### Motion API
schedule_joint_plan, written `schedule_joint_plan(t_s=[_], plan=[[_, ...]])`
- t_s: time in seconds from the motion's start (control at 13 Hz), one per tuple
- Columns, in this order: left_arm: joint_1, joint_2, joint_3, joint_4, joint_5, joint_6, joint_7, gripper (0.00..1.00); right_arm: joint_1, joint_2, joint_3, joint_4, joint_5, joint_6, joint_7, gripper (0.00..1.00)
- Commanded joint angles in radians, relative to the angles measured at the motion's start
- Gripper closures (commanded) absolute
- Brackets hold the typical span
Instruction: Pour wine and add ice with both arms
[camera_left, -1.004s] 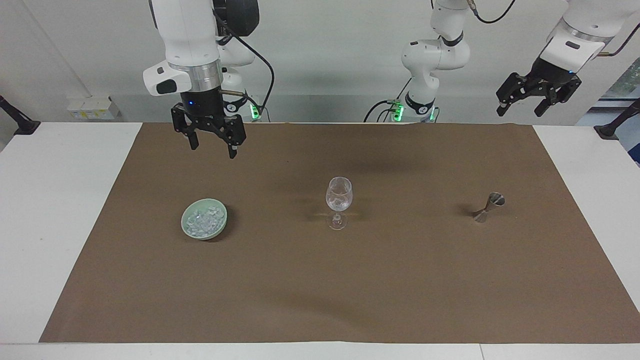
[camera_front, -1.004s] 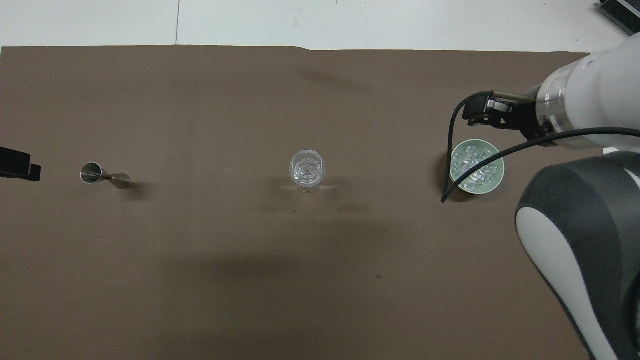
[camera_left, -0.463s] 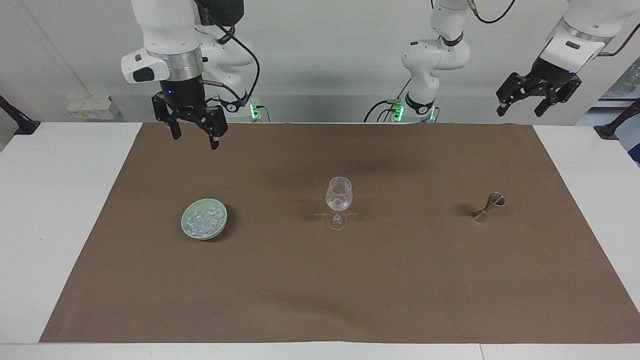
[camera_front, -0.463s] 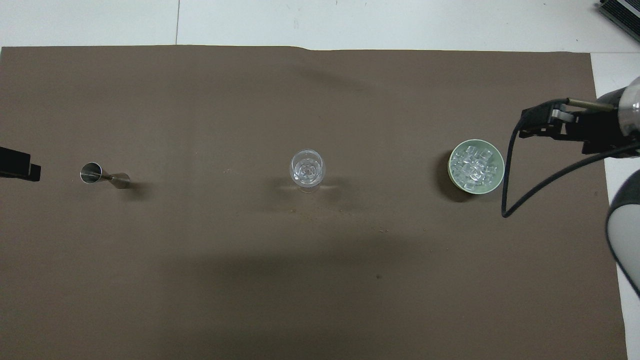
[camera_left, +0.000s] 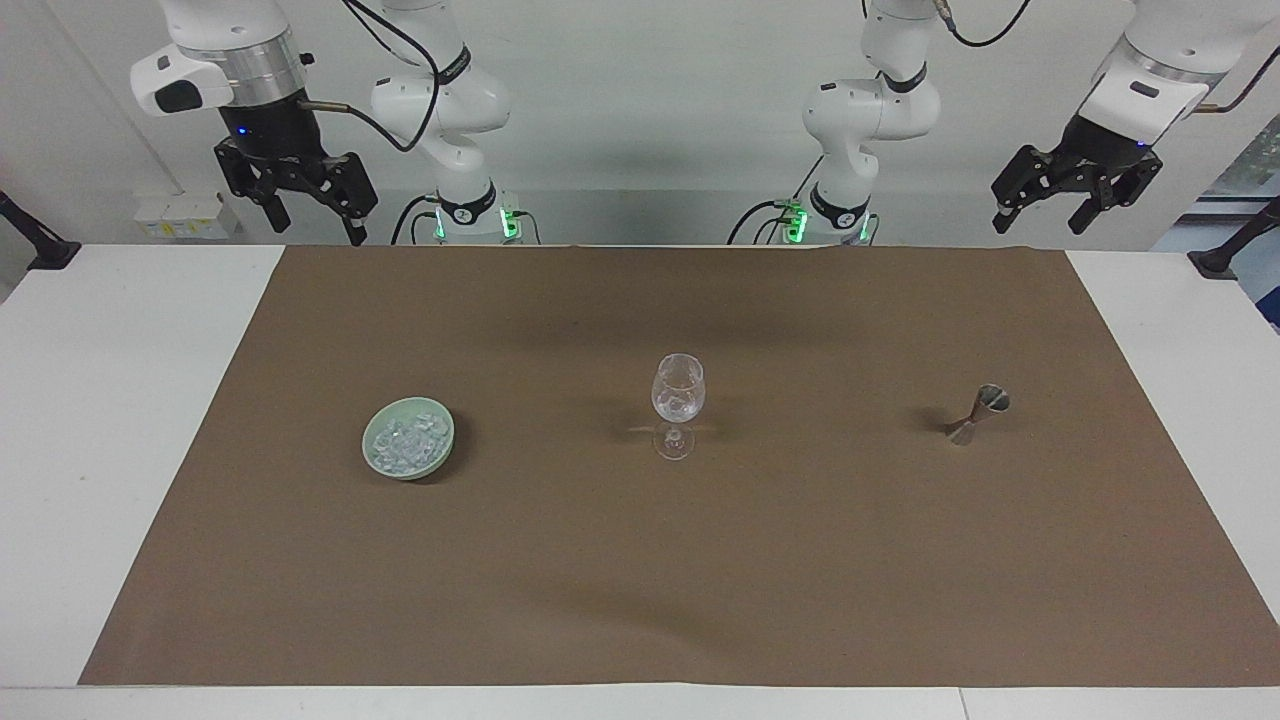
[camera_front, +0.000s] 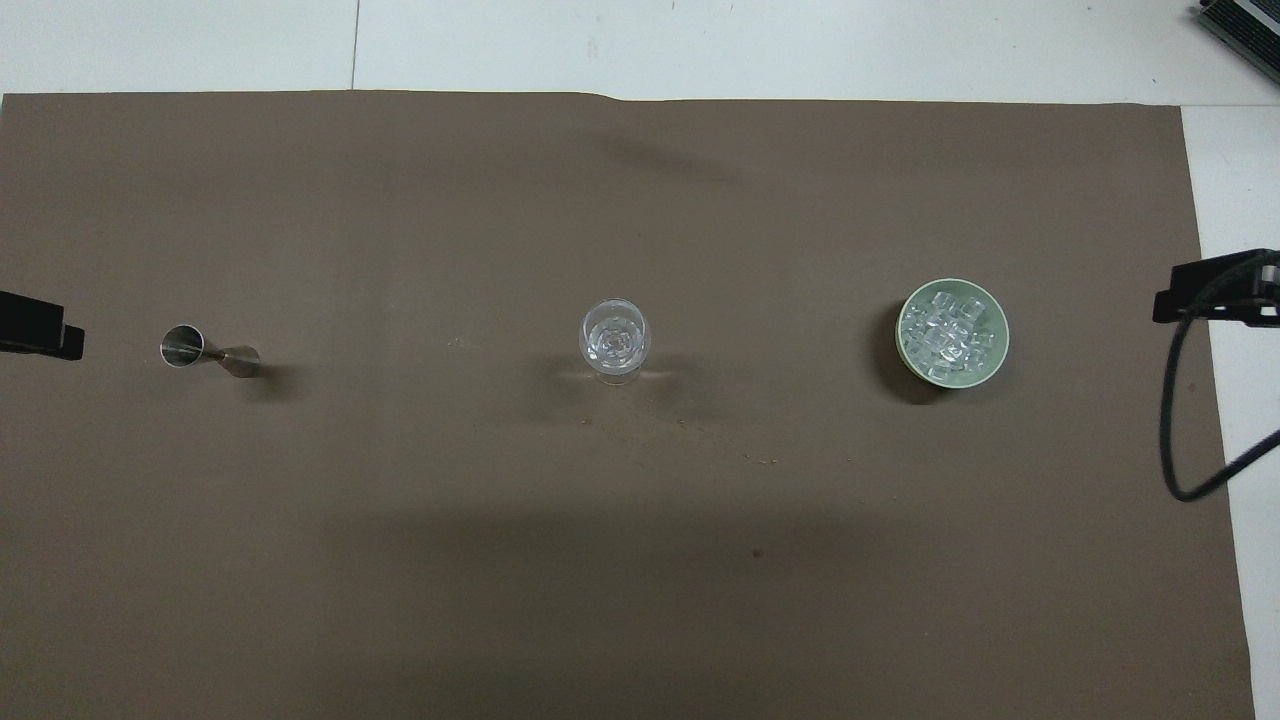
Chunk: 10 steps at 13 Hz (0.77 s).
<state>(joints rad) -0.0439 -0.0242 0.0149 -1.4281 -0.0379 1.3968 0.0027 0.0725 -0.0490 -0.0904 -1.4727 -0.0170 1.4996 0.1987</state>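
Right end effector (camera_left: 298, 210): released and empty; it has swung away from above the bowl and is now raised near the right arm's end of the surface, past the mat's edge.
Left end effector (camera_left: 1078, 195): released, empty, parked high at the left arm's end; this arm waits, unchanged.
Ice (camera_left: 407, 441): heaped in the pale green bowl (camera_left: 375, 462), toward the right arm's end of the brown mat (camera_left: 640, 590); some clear chunks seem to sit in the glass too.
Wine glass (camera_left: 678, 398): upright at mid-mat, well apart from the bowl.
Jigger (camera_left: 978, 413): steel, standing toward the left arm's end, untouched over the last second.
Change: only the right arm moved, retreating to its side.
Meaning: both arms look withdrawn to rest, so the task is probably finished.
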Motion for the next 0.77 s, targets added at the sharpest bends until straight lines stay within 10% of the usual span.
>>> schedule_joint_plan(t_s=[0.0,0.69], plan=[[-0.010,-0.010,0.008,-0.005,0.001,0.017,0.028,0.00,0.000,-0.049,-0.038,-0.082,0.029,0.014,-0.061,0.00],[-0.005,-0.005,0.014,0.001,0.006,0.007,0.043,0.00,0.007,-0.051,0.005,-0.115,0.026,0.042,-0.068,0.00]])
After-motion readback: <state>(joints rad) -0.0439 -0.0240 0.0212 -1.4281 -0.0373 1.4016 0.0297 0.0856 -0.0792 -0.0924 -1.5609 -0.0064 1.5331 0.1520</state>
